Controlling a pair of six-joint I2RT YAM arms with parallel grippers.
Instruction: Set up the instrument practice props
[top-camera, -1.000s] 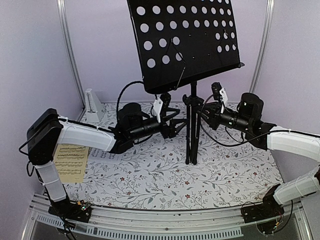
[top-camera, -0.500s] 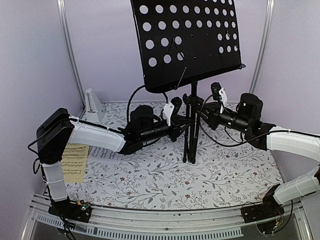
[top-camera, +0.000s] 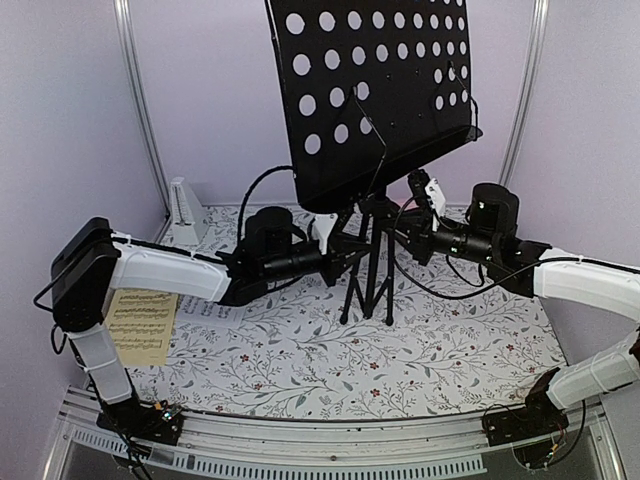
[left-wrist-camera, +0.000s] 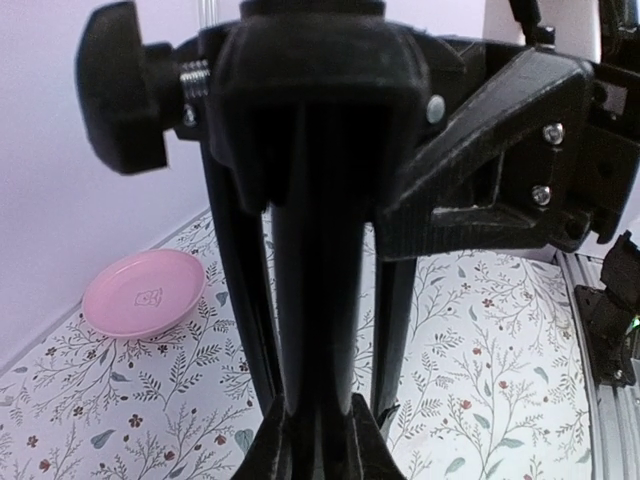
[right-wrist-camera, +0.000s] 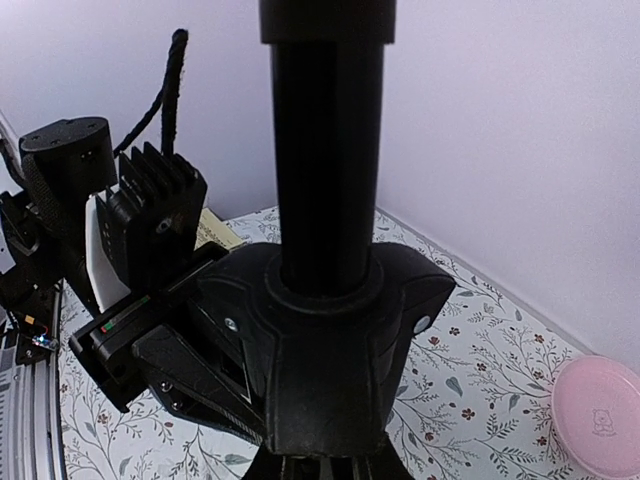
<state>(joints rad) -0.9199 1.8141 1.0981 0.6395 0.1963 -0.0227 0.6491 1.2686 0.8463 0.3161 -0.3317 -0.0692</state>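
Where the two arms meet at the middle of the top view, the black perforated music stand (top-camera: 385, 100) rises from the table (top-camera: 320, 370). Its tray leans to the right and fills the upper centre of the frame. Its tripod legs are splayed partway on the floral cover just below centre.

The left end effector (top-camera: 345, 252) reaches in from the left at the stand's lower tubes. In the left wrist view a black tube runs straight down to the fingers at the bottom edge, which are together on it. The right end effector (top-camera: 400, 235) comes in from the right a little higher, beside the leg hub. In its wrist view the hub and post fill the centre, with the fingers clamped on the stand beneath.

Left of the stand, a white sheet (top-camera: 205, 308) lies flat, partly hidden under the left arm. A yellowish sheet (top-camera: 140, 325) lies beside it, near the left edge. The pale-grey metronome (top-camera: 185, 210) stands upright against the back wall at upper left, well apart from the stand.

A pink plate (left-wrist-camera: 143, 293) rests on the table near the wall, at the lower left of the left wrist view.
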